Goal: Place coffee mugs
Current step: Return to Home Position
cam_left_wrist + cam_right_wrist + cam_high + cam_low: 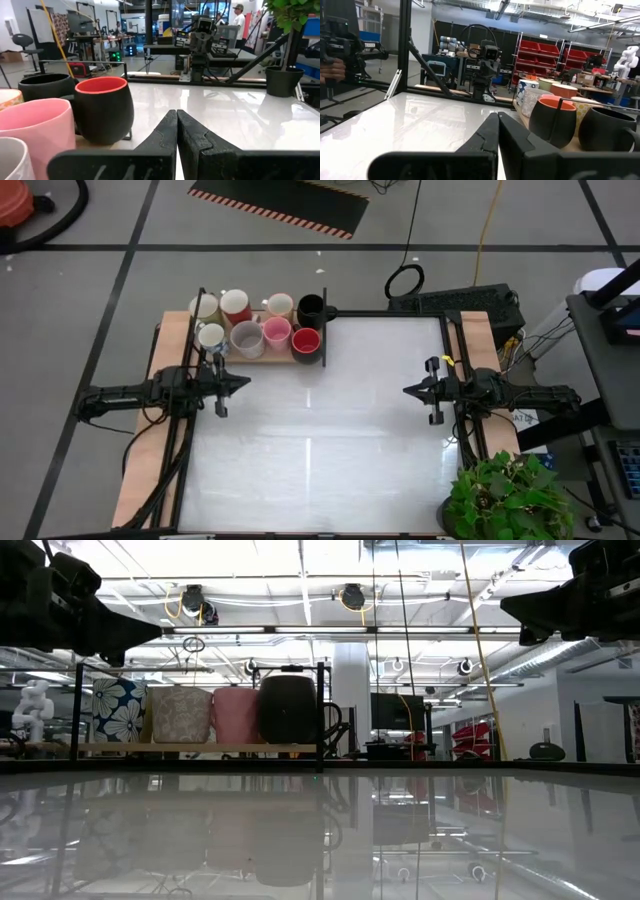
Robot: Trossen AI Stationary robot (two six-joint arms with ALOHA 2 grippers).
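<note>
Several coffee mugs [262,325] stand upright in two rows on a wooden board [268,356] at the table's far left. Among them are a black mug with a red inside [102,111], a pink one [35,127], a black one [311,308], a grey one [247,338] and a white one [211,335]. My left gripper [245,381] hovers shut just near of the board, pointing level toward the table's middle. At the right side my right gripper [408,390] is also shut and faces the left one. Neither holds anything.
A black frame post [322,315] stands at the board's right end. A potted plant [500,495] sits at the near right corner. The white tabletop [320,440] lies between the grippers. In the right wrist view, a person's hand [331,70] shows beyond the table.
</note>
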